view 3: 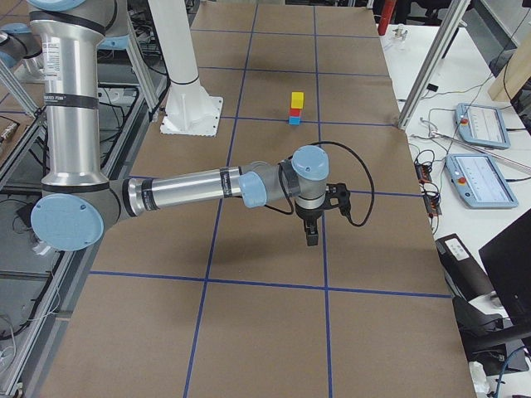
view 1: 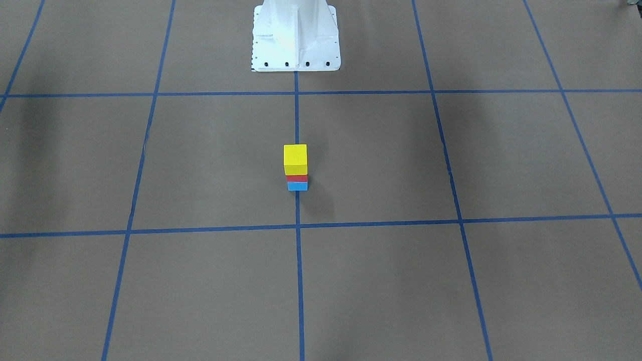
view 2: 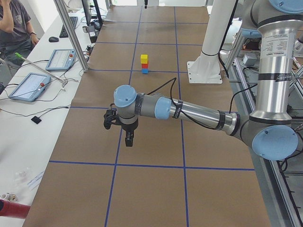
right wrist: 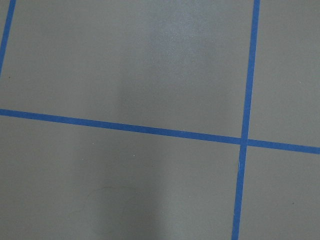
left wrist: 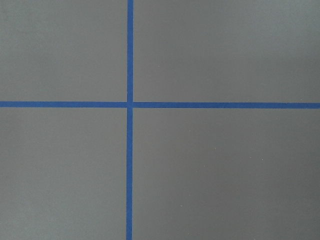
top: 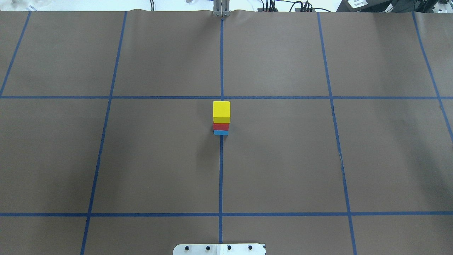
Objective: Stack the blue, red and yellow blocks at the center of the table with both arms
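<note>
Yellow block (view 1: 295, 156) tops the stack in the front-facing view. It sits on the red block (view 1: 297, 178), which sits on the blue block (view 1: 297, 186). The stack stands on the brown surface (view 1: 200, 165), straight out from the white pedestal (view 1: 296, 40), on the blue tape line (view 1: 297, 115) running from the pedestal. Judged from this, the position matches the required centre and the stacking appears complete. Only thin front strips of the red and blue blocks show, so their alignment cannot be fully checked.

Overhead view: same order, same line out from the pedestal. The lower edge cuts the pedestal off. No arm is in view.

Left side view: the left hand (view 2: 129, 140) hangs above the surface, well apart from the pedestal, with no block seen at it. Whether it is open or closed cannot be told. The pose likely keeps the arm clear of the stack.

Right side view: the right hand (view 3: 311, 235) hangs likewise, well apart from the pedestal. Its state cannot be told either.

Wrist views: only surface and tape crossings show, with no fingers and no blocks.
</note>
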Robot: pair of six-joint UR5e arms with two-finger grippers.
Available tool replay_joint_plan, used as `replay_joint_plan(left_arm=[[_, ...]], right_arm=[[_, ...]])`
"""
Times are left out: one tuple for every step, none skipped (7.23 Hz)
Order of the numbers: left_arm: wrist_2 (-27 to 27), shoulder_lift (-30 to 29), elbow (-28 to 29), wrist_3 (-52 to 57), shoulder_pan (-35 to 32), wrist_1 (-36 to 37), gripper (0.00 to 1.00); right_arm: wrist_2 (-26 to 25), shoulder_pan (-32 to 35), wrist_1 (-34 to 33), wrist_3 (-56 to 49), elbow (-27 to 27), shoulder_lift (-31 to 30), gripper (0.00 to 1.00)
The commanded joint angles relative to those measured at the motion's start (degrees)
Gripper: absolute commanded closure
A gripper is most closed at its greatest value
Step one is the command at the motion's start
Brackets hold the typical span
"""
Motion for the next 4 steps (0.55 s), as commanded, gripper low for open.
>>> replay_joint_plan(left_arm=[[-0.02, -0.04, -0.61, 0.0, 0.0, 0.05, 0.0], [-0.02, -0.04, -0.79, 0.0, 0.0, -0.04, 0.0], [-0.02, 0.13, -0.96, -0.09, 0.0, -0.04, 0.0], [-0.02, 0.14, -1.05, -0.09, 0.0, 0.05, 0.0]], right_arm=[[0.19, -0.01, 0.0, 0.04, 0.18, 0.0, 0.0], [0.19, -0.01, 0.0, 0.04, 0.09, 0.0, 0.0], [0.19, -0.01, 0.0, 0.04, 0.09, 0.0, 0.0], [0.19, -0.01, 0.0, 0.04, 0.09, 0.0, 0.0]])
